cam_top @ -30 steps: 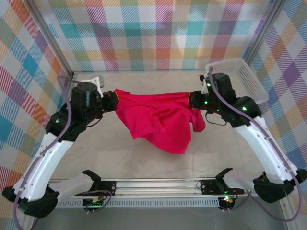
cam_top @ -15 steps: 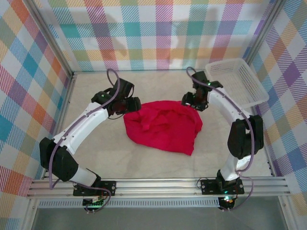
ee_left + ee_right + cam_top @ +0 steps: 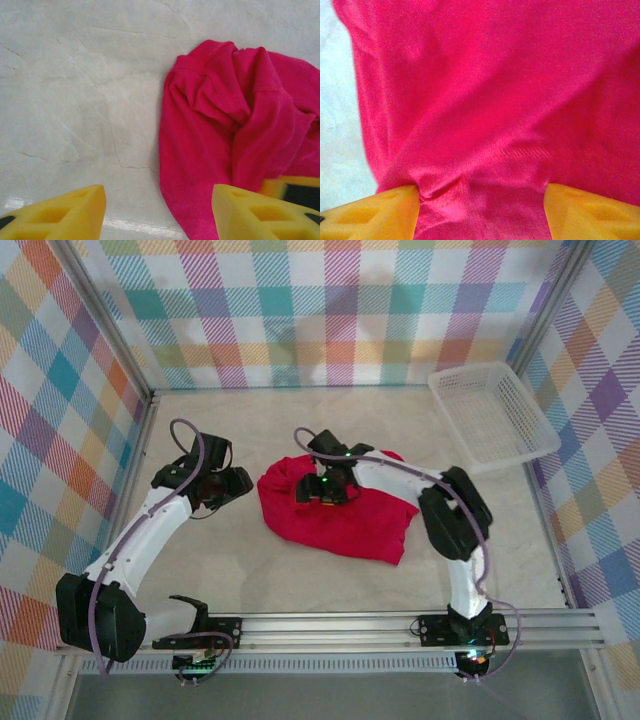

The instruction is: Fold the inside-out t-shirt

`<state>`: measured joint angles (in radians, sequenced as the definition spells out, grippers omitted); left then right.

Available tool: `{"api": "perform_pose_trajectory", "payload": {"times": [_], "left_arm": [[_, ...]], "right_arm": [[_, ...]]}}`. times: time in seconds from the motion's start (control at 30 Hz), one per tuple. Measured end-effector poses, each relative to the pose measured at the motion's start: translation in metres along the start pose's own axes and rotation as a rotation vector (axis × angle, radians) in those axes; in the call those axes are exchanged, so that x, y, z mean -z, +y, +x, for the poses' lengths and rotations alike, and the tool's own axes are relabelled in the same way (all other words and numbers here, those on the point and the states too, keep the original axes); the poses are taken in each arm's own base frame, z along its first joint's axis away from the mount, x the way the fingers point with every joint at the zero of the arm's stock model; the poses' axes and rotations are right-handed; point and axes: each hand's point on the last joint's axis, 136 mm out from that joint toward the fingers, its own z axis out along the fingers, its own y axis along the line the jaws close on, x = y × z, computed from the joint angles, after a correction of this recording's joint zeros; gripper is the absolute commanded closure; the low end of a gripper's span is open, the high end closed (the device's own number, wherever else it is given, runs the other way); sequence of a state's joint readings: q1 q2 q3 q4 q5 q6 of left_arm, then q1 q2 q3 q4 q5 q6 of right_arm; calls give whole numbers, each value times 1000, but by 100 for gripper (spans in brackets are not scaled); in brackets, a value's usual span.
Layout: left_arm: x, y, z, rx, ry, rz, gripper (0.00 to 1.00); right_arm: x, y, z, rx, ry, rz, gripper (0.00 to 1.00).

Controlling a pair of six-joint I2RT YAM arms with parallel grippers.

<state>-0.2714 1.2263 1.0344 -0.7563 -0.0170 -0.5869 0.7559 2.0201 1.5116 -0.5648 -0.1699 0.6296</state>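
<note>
T-shirt (image 3: 350,525) bunched under R gripper (image 3: 480,212), jaws apart.

No writing, labels, brand names, numbers or signs can be read anywhere in these views.

Left tool (image 3: 159,212) spread, right tool (image 3: 480,205) spread

t-shirt (image 3: 350,528) dropped in a heap, left jaws withdrawn, right jaws now over it
</note>
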Motion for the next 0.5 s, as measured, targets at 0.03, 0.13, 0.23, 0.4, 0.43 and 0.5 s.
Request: {"api": "perform_pose_trajectory", "payload": {"times": [0.03,0.13,0.23,0.4,0.43,0.5], "left_arm": [[0,0,0,1,1,2,42],[3,0,0,5,-3,11,43],[7,1,-3,11,-17,18,45],[8,-3,-3,14,-19,40,49],[7,-5,-3,16,-19,51,49],[6,-8,-3,19,-17,69,51]], "right_arm": [[-10,2,-1,-4,11,5,66],[-26,3,-8,-18,24,21,99],[-14,6,-15,-13,3,44,100],[63,14,-29,52,-134,88,100],[92,17,-31,70,-193,89,100],[147,14,-32,86,-306,84,100]]}}
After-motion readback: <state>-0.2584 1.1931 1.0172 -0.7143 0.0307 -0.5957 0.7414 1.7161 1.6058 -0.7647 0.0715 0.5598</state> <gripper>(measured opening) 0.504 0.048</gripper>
